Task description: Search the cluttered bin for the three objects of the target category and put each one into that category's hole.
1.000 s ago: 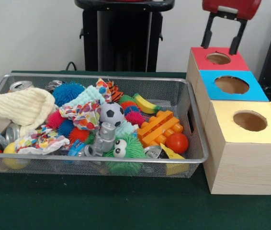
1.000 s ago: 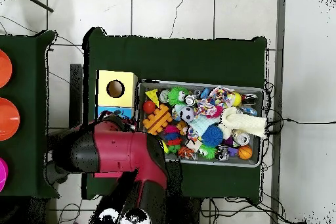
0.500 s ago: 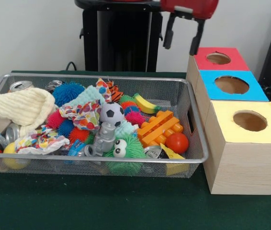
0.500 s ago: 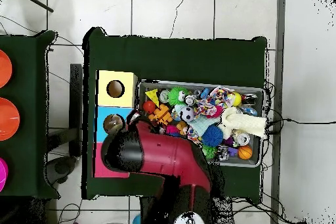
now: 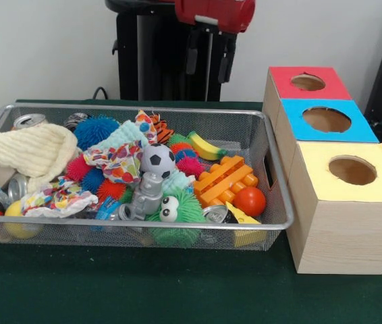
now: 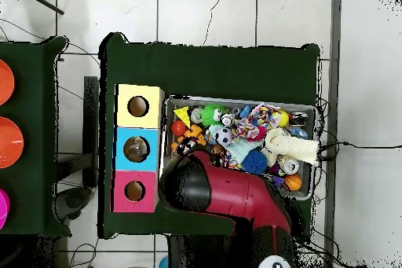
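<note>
My gripper (image 5: 208, 62) hangs open and empty, high over the back right part of the wire bin (image 5: 273, 177). The bin holds a soccer ball (image 5: 157, 160), a grey robot toy (image 5: 148, 193), an orange block (image 5: 225, 179), a red ball (image 5: 250, 201), a banana (image 5: 204, 146), spiky balls (image 5: 96, 129), a patterned cloth (image 5: 119, 163) and a cream knitted cloth (image 5: 26, 151). To the bin's right stands a wooden box with a red hole (image 5: 307, 82), a blue hole (image 5: 326, 119) and a yellow hole (image 5: 351, 170). In the overhead view the red arm (image 6: 224, 194) hides the gripper and part of the bin (image 6: 313, 110).
Drink cans (image 5: 29, 121) lie at the bin's left end, far from a green spiky toy with eyes (image 5: 177, 210) and a yellow wedge (image 5: 242, 217). Green tabletop (image 5: 177, 290) runs along the bin's front. Orange discs (image 6: 6, 141) sit on a side table.
The gripper has swung from above the red hole leftward in the front view, ending over the bin's back right. It stays open and empty. The bin's contents have not moved.
</note>
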